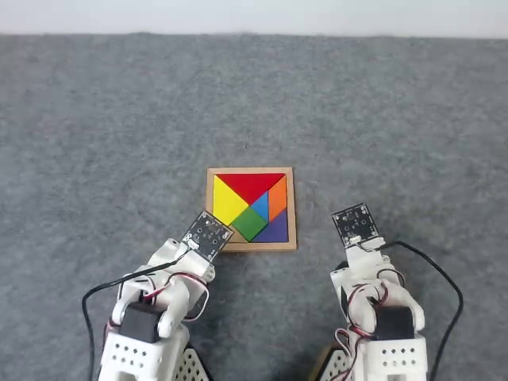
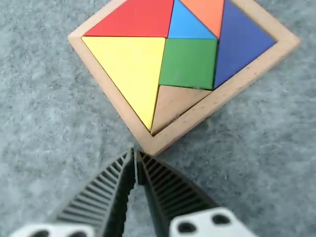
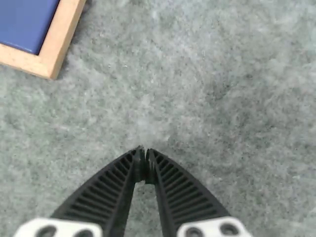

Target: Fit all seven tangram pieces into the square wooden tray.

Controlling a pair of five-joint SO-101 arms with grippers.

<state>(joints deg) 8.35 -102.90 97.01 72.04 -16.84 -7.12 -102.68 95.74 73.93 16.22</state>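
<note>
- From above, the square wooden tray (image 1: 292, 208) lies on the grey mat (image 1: 119, 119), ahead of the two arms and between them.
- In the tray, a red triangle (image 1: 250, 184) runs along the far side. A yellow triangle (image 1: 225, 202) sits on the left arm's side, and a green square (image 1: 251, 223) lies toward the near rim. A light blue triangle (image 1: 261, 205) sits at the centre, with an orange piece (image 1: 277, 198) beside it. A dark blue triangle (image 1: 275, 230) fills the near corner on the right arm's side.
- The left arm (image 1: 163, 298) ends in a circuit board (image 1: 208, 234) that covers the tray's near corner and hides whatever is beneath it. The right arm (image 1: 379, 305) stands well off to the tray's side, and its own board hides its tip too.
- From the left wrist, the coloured pieces lie edge to edge. Between the yellow triangle, the green square and the near rim there is a bare wood-coloured triangle (image 2: 175, 101). I cannot tell whether it is a piece or the tray's floor. The tray's far part is cut off by the frame.
- The left pincer (image 2: 135, 153) has its fingers pressed together with nothing between them. Its tips are just short of the tray's near corner, over the mat.
- From the right wrist, one tray corner (image 3: 49, 61) and a slice of the dark blue triangle (image 3: 24, 19) show, both cut off at the frame edge.
- The right pincer (image 3: 144, 149) is closed tip to tip and empty. It is over the mat, apart from the tray.
</note>
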